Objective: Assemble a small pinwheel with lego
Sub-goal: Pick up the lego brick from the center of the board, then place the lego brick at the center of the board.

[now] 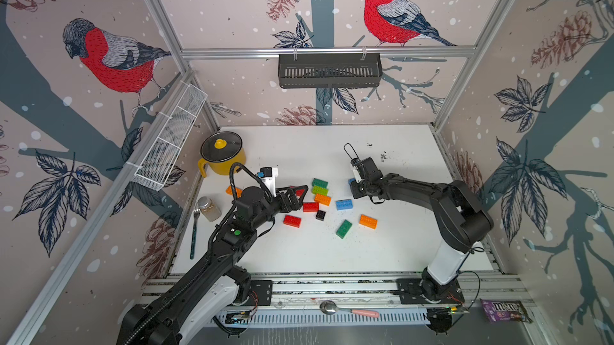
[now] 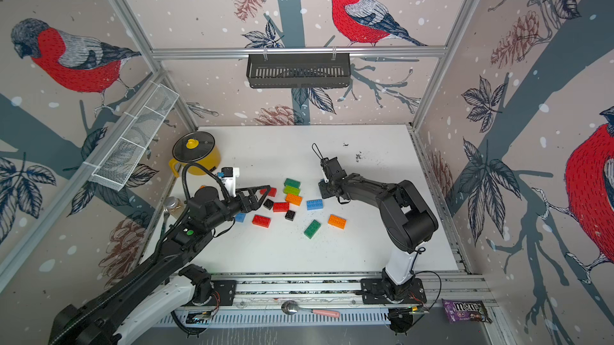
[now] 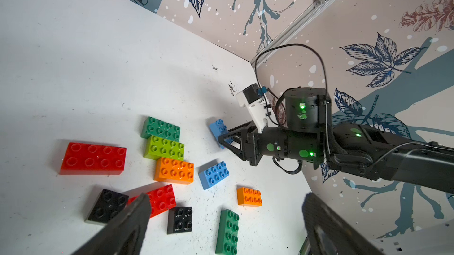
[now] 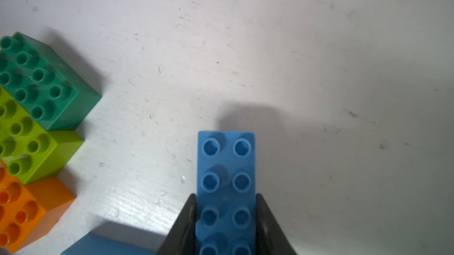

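A blue brick [image 4: 226, 162] is clamped by its long sides between the fingers of the right gripper [image 4: 226, 196]. Its studs are turned to the wrist camera, and about half its length is left projecting past the fingertips. Whether it is lifted off the white table [image 1: 299, 253] or rests on it cannot be told.

It is held right of centre, just right of a row of three touching bricks. In that row a dark green brick [image 1: 319, 182] is farthest, a lime brick [image 1: 319, 190] is in the middle and an orange brick [image 1: 322, 199] is nearest. A second blue brick [image 1: 344, 204] is laid on the near side of the held one.

Nearer still are scattered a red brick [image 1: 310, 207], a small black brick [image 1: 320, 215], a second red brick [image 1: 292, 221], a second dark green brick [image 1: 344, 229] and a second orange brick [image 1: 367, 221].

At the left of the cluster the left gripper [image 2: 262, 198] is seen with its jaws spread wide. A third red brick [image 2: 271, 191] and a second black brick [image 2: 268, 204] lie by its fingers. A lidded yellow pot [image 1: 222, 157] is placed in the far left corner.
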You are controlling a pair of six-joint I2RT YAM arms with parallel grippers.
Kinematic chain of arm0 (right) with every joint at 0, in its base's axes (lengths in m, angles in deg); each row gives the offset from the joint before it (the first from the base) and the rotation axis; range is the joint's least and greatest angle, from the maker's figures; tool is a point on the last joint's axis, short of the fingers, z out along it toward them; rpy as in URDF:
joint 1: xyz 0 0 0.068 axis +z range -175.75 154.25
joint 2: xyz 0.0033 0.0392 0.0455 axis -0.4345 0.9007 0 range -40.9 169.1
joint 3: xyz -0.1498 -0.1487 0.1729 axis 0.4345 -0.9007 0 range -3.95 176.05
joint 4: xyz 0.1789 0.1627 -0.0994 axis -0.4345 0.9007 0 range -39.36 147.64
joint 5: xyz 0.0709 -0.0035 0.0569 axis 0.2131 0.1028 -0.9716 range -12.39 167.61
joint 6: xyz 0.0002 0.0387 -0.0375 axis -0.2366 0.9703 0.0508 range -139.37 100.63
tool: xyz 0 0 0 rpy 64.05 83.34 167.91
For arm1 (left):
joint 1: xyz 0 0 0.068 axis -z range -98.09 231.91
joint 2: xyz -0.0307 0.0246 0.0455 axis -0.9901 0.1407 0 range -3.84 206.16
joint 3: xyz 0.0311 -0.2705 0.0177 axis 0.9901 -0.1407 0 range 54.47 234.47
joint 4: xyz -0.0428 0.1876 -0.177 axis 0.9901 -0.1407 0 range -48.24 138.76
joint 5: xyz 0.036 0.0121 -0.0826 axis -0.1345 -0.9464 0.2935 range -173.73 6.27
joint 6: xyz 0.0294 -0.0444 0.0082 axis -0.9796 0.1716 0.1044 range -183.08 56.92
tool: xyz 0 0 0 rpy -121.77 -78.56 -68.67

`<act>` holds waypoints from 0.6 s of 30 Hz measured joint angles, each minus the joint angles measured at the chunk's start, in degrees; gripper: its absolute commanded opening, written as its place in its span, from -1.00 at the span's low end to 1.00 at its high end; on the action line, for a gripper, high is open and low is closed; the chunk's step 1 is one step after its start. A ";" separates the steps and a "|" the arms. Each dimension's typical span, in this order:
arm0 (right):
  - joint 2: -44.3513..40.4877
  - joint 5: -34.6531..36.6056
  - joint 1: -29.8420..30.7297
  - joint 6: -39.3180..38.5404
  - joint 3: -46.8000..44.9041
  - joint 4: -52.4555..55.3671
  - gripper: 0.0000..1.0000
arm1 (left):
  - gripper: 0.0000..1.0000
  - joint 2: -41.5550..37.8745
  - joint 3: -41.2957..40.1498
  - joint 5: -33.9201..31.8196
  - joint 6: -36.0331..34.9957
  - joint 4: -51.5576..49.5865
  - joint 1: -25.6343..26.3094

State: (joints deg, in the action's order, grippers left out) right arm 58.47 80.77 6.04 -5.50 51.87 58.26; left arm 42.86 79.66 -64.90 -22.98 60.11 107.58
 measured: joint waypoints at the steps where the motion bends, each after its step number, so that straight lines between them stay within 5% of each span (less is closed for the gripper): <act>1: -1.27 0.46 0.00 1.29 -0.81 -0.04 -0.34 | 0.93 0.02 -0.09 0.00 -0.02 -0.17 0.00; 18: -4.35 5.29 4.28 16.39 -7.61 2.84 -0.28 | 0.93 1.53 -0.31 0.48 0.24 -0.39 0.00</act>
State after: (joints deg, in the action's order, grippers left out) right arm 54.12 86.06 10.32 10.89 44.26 61.10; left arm 44.39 79.35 -64.42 -22.74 59.72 107.58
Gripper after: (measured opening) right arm 0.346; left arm 0.967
